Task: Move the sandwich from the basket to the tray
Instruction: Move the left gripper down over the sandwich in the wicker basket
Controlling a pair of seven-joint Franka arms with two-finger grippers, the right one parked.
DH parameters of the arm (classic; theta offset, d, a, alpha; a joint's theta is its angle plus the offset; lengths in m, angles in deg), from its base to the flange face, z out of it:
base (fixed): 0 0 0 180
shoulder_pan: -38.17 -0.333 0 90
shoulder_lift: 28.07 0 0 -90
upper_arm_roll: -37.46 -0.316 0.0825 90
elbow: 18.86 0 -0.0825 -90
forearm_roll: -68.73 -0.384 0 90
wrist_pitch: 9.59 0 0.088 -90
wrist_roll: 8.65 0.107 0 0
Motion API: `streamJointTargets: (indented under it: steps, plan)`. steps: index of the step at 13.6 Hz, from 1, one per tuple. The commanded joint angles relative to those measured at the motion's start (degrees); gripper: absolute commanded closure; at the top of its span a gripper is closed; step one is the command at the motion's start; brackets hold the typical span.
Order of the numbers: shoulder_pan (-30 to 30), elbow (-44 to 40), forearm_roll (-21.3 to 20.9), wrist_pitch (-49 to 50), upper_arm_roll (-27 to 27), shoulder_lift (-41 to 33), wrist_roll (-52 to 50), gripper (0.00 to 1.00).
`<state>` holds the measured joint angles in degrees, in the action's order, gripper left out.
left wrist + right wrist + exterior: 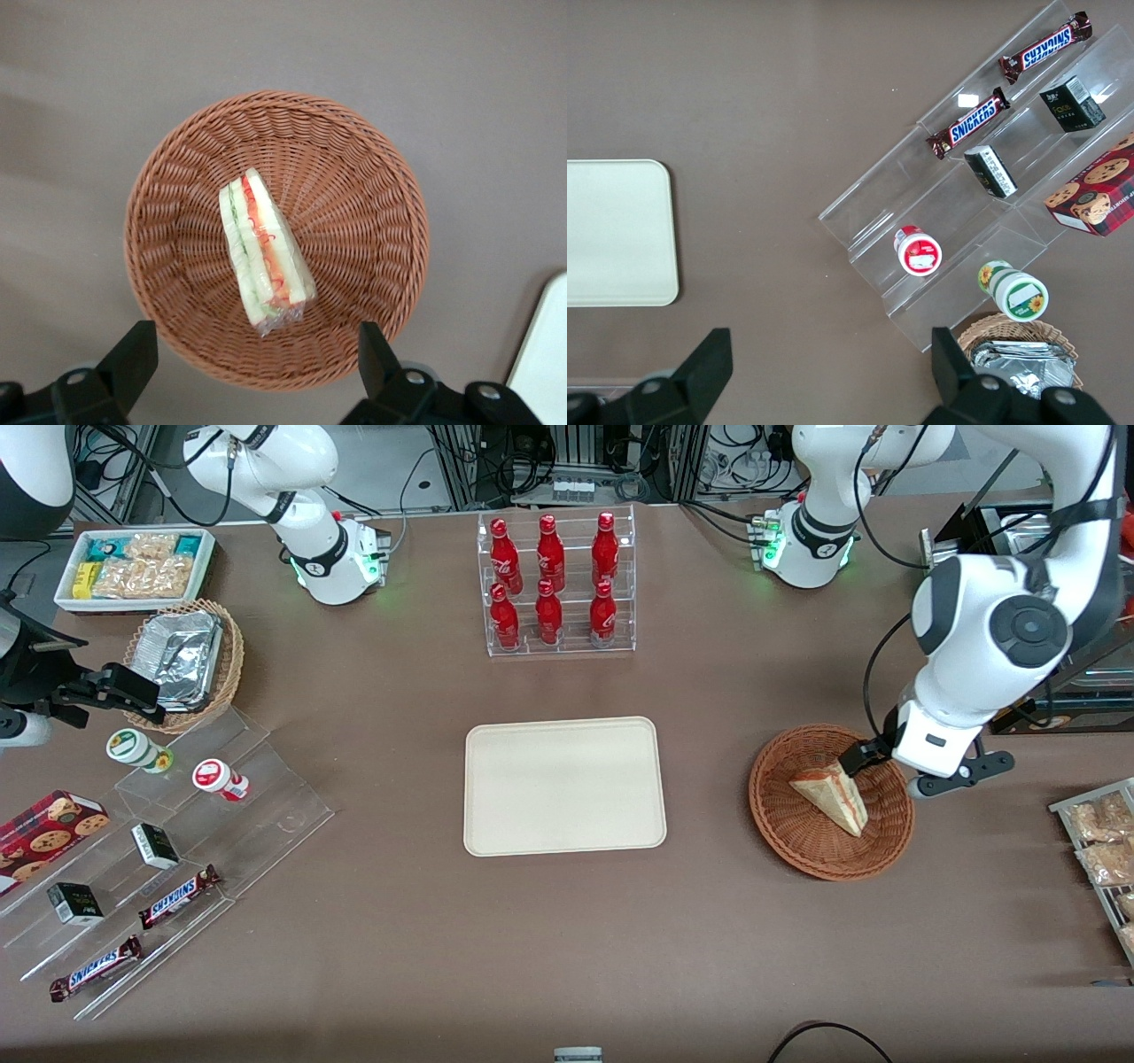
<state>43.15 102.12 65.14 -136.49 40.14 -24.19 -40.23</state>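
Observation:
The sandwich [833,795], a wrapped white-bread wedge with red and green filling, lies in the round reddish-brown wicker basket [780,824] toward the working arm's end of the table. The cream tray [564,786] lies bare at the table's middle, beside the basket. My left gripper [890,772] hovers over the basket's rim, open and empty. In the left wrist view the sandwich [264,252] lies in the basket [177,221], cut edge up. The gripper [255,335] has its fingers spread wide above the rim, apart from the sandwich. A corner of the tray [545,363] shows there too.
A clear rack of red bottles [555,584] stands farther from the camera than the tray. Toward the parked arm's end are a stepped acrylic shelf with snacks [133,850], a tan basket of foil trays [182,660] and a white snack bin [133,567]. Packets lie on a rack [1103,841] at the working arm's end.

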Motion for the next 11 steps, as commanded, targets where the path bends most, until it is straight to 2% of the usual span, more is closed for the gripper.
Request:
streamJointTargets:
  steps: [1,11]
  plan:
    - [0.3,5.4,-0.9,-5.8,-0.3,-1.2,-8.5,0.00]
    - [0.0,6.3,-0.9,-12.1,-0.3,7.4,-10.8,0.00]
